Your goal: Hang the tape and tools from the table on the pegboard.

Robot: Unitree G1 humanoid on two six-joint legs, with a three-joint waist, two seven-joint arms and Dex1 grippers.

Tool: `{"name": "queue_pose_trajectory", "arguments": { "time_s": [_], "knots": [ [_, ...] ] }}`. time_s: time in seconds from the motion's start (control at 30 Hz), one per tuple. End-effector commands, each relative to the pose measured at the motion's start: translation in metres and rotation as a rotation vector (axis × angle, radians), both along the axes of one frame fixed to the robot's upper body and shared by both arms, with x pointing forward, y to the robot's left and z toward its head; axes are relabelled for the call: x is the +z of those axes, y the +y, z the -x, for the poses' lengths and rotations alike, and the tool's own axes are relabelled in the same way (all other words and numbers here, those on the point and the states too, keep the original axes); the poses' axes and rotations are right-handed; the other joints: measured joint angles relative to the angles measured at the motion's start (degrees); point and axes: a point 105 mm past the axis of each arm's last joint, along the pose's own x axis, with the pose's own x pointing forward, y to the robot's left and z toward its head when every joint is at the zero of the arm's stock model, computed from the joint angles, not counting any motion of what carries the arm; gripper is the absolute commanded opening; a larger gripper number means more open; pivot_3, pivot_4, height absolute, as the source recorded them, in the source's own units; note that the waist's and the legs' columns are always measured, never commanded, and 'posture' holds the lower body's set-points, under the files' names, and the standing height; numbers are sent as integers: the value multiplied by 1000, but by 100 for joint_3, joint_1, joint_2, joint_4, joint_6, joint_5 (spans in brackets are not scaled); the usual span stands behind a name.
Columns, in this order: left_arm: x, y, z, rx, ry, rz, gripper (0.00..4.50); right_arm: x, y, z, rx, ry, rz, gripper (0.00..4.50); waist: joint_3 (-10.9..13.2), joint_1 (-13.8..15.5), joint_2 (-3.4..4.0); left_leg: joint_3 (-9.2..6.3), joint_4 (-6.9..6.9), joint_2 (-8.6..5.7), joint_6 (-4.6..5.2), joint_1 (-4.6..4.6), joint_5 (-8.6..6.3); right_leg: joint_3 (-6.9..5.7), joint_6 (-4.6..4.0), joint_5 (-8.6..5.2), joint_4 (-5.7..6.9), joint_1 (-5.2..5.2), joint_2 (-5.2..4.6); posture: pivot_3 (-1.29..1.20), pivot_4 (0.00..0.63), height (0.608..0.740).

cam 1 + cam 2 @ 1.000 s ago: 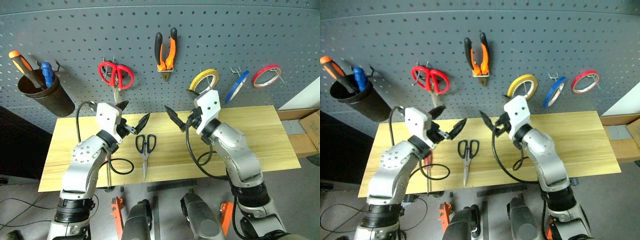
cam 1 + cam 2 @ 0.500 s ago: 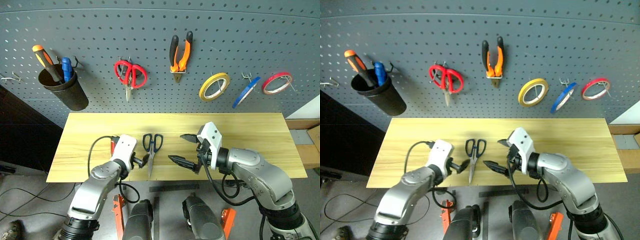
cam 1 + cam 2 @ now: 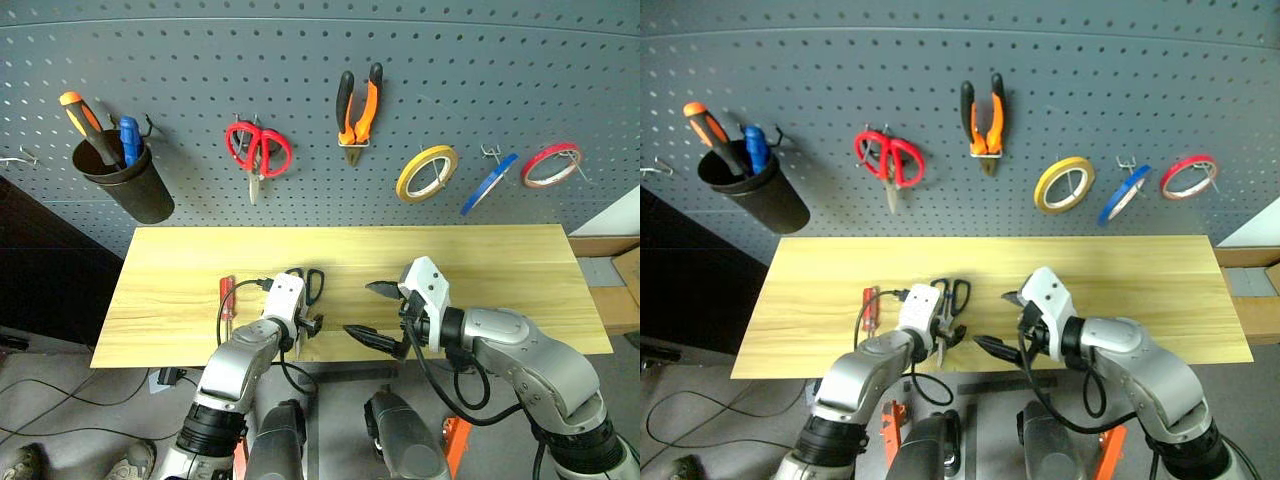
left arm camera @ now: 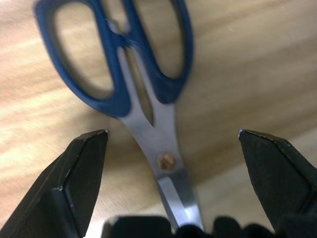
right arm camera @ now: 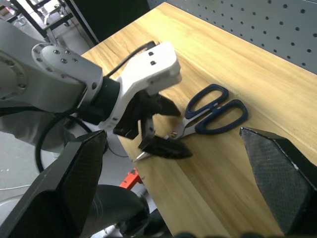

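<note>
The left pincer [image 4: 168, 148] has dropped from pegboard [image 3: 300, 80] height to the tabletop [image 3: 500, 260], fingers wide and empty, straddling the scissors [image 4: 143, 94] at their pivot (a grasp looks imminent); the right pincer [image 3: 375, 312], equally open, holds nothing.

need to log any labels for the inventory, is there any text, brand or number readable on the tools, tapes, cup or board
None: no word, brand, number or sign can be read.
Blue-handled scissors: bare blades and handles, no marking visible.
Pliers, red-handled scissors, tape rings: too small to show any print.
Dark cup and pegboard: plain, no label visible.
</note>
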Motion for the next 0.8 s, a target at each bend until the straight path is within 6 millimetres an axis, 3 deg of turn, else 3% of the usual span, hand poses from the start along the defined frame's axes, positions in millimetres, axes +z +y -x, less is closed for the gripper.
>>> {"name": "queue_pose_trajectory", "arguments": {
  "time_s": [0.03, 0.13, 0.4, 0.47, 0.6, 0.73, 0.8],
  "knots": [
    [-15, 1, 6, 5, 56, -20, 4500, 10, 0, 7, 18, -28, -19, 4475, 0, 0, 0, 0, -1, 0, 0, 2, 0, -1, 0, 0, 0, 3, 0, -228, 325, 740],
    [-16, 4, 6, 18, 54, -19, 3927, 11, -4, 5, 5, -21, -20, 4500, 0, 0, 0, -2, -1, 1, 0, 11, 0, -1, 0, 0, -7, 17, 1, -237, 326, 740],
    [-17, 12, 5, 43, 39, -23, 1291, 15, -14, -1, -35, -2, -35, 4500, 0, -2, 0, -6, -1, 0, 1, 14, -1, -3, 0, 0, -16, 26, 1, -246, 324, 740],
    [-8, 7, 1, 40, -9, 49, 667, 15, -16, -2, -42, 5, -34, 4500, 0, -2, 0, -7, -2, 0, 1, 14, -1, -4, 0, 0, -17, 26, 0, -246, 322, 740],
    [27, -6, -5, -56, -197, 145, 471, 20, -21, -6, -75, -37, -41, 4500, 2, -2, 0, -6, -3, 0, 1, 12, -1, -4, 0, 0, -22, 27, 0, -251, 316, 740],
    [48, -8, -2, -127, -312, 171, 444, 25, -24, -6, -74, -92, -38, 4500, 5, -4, 0, -7, -6, 1, 0, 6, -1, -6, 0, 0, -30, 24, 0, -256, 312, 740],
    [74, -6, 2, -193, -444, 181, 443, 36, -24, -7, -67, -185, -55, 4500, 5, -9, 0, -6, -7, 1, 1, 5, -1, -6, 0, 0, -33, 24, 0, -256, 312, 740]
  ]
}}
